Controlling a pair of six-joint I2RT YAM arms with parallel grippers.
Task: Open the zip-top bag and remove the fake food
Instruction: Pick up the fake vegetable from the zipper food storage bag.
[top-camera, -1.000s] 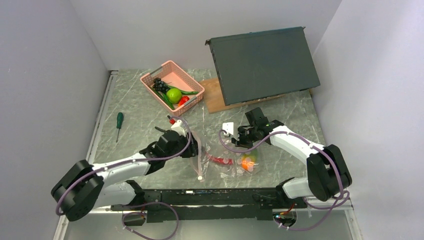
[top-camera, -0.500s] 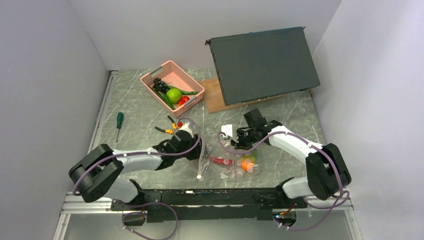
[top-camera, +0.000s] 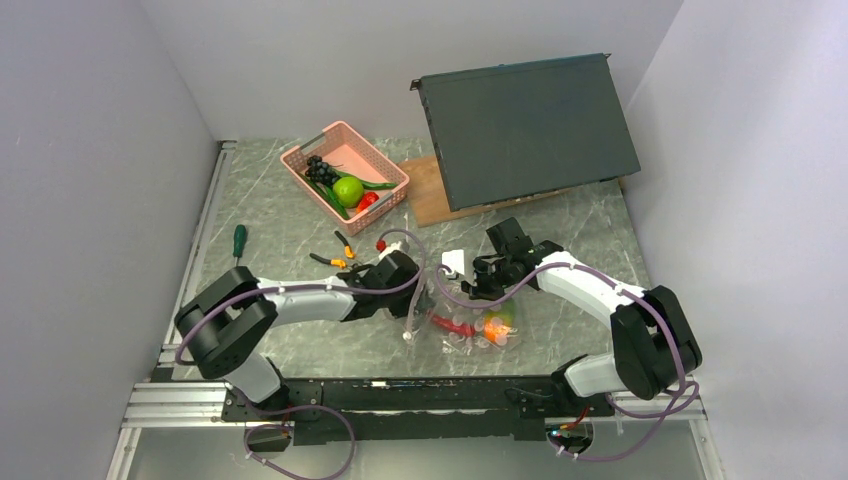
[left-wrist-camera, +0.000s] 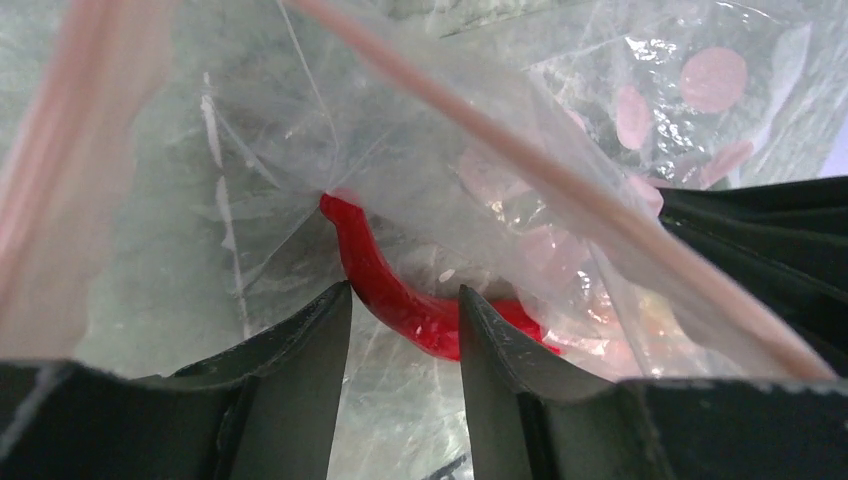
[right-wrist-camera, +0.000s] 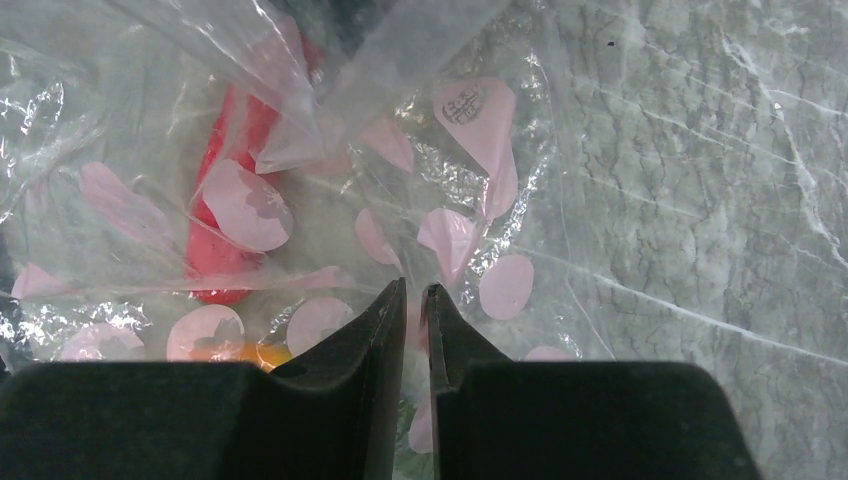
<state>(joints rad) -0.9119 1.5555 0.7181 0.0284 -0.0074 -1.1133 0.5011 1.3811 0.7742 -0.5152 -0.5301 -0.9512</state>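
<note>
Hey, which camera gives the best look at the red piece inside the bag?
Left wrist: the red piece fills the middle, close up, curving just beyond the fingers inside the zip-top bag. Right wrist shows it blurred behind spotted plastic. The top view shows only a small red streak.

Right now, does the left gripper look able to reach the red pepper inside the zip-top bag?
Probably yes. The left gripper is open at the mouth of the zip-top bag, the red pepper just beyond its fingertips; the right gripper pinches the film. A plastic layer may lie between; I cannot tell.
</note>
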